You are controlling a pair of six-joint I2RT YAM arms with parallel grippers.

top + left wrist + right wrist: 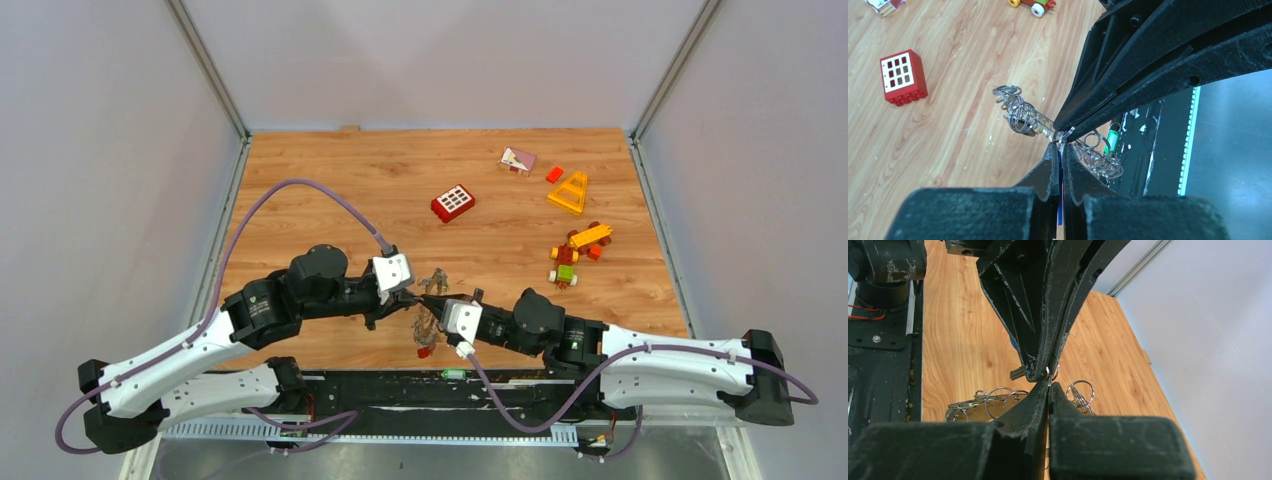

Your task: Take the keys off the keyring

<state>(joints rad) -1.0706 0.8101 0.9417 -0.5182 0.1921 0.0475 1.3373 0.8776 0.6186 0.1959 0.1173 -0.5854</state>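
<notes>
Left wrist view: at the bottom of the frame my left gripper (1060, 150) is pressed together on a thin blue sliver, by my reading the plastic head of one of the keys (1040, 124). Just above it, tip to tip, my right gripper (1064, 129) comes in from the upper right and pinches a small wire loop of the keyring (1022, 114). The rest of the bundle hangs in two clumps either side of the pinch, high over the wooden table (948, 165), in the middle of the frame. The big ring itself I cannot pick out among the coils. To do this step well I would hold the loop fast with the right and walk the key round the split wire with the left, turning rather than tugging, since a straight pull would only drag the whole bundle. Farther off, a red brick (903, 77) lies at the left and a toy car (1033, 5) at the top edge.
</notes>
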